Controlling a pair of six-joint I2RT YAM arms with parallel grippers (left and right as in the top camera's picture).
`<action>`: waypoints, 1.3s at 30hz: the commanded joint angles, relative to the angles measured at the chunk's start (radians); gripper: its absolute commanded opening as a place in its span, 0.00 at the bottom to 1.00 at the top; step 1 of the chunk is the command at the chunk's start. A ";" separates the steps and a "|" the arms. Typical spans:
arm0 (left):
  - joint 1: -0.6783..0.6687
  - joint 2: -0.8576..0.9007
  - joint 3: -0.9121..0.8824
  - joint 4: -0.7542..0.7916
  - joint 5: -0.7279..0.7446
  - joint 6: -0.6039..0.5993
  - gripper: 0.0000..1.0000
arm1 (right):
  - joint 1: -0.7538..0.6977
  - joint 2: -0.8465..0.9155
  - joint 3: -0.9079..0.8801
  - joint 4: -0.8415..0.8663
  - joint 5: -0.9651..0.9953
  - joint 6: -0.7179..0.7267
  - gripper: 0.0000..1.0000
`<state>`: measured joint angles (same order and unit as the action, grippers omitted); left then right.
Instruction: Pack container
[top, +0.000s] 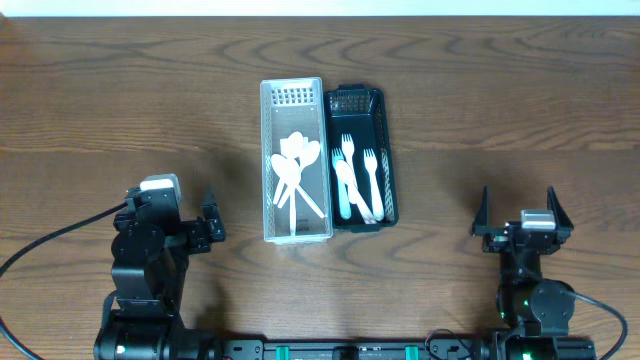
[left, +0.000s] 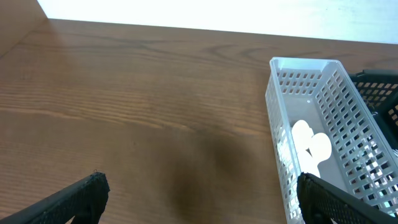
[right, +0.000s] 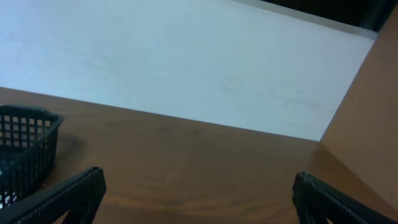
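Observation:
A white slotted basket (top: 268, 150) stands at the table's middle and holds several white plastic spoons (top: 293, 165). A black basket (top: 389, 170) sits against its right side and holds several white forks (top: 358, 180). My left gripper (top: 211, 226) is open and empty, to the front left of the white basket, which also shows in the left wrist view (left: 277, 118). My right gripper (top: 521, 213) is open and empty, well to the right of the black basket, whose corner shows in the right wrist view (right: 28, 149).
The wooden table (top: 480, 110) stretches around both baskets. A pale wall (right: 186, 56) rises beyond the table's far edge.

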<state>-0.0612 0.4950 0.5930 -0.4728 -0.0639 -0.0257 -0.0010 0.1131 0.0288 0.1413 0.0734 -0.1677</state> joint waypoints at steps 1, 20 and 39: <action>-0.002 0.000 -0.007 -0.002 -0.015 -0.002 0.98 | -0.021 -0.069 -0.023 -0.084 -0.063 -0.014 0.99; -0.002 0.000 -0.007 -0.002 -0.016 -0.002 0.98 | -0.032 -0.099 -0.023 -0.211 -0.134 0.032 0.99; -0.002 0.000 -0.007 -0.002 -0.015 -0.002 0.98 | -0.032 -0.099 -0.023 -0.211 -0.134 0.032 0.99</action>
<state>-0.0612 0.4953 0.5930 -0.4725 -0.0639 -0.0257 -0.0238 0.0208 0.0074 -0.0669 -0.0460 -0.1539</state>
